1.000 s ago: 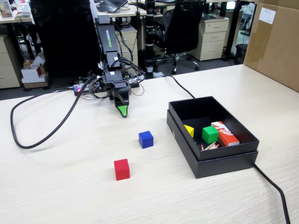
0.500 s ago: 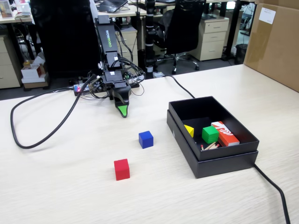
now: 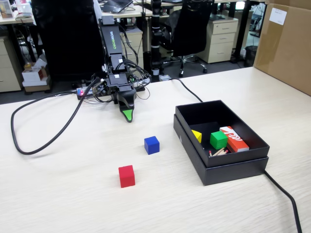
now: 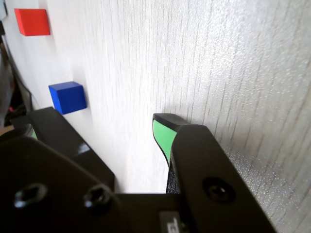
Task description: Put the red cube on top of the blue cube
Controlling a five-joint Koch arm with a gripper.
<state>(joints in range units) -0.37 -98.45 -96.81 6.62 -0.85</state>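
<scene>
Fixed view
Arm: black, folded low at the far side of the worktop (image 3: 73, 204), its nose pointing down toward the near edge.
Tool (image 3: 128, 115): tip just above or on the wood, green pad showing; from here only one tip is visible, so I cannot tell whether the jaws are apart or together.
Blue cube (image 3: 151, 144): alone on the wood, a little in front of the tool and slightly to its right.
Red cube (image 3: 126, 175): nearer the camera than the blue one and a bit left of it, the two clearly apart, nothing stacked.
Black box (image 3: 221, 165): open, to the right of both cubes; inside sit a green cube (image 3: 218, 140), a yellow piece (image 3: 197, 136) and a red-orange and white box (image 3: 234, 138).
Cable (image 3: 43, 141): black, looping over the left side.

Wrist view
Tool (image 4: 99, 133): one green-faced jaw at centre, the other dark jaw low on the left, bare wood showing between them, so they stand apart and hold nothing.
Blue cube (image 4: 67, 97): at left.
Red cube (image 4: 32, 22): top left corner, beyond the blue.
</scene>
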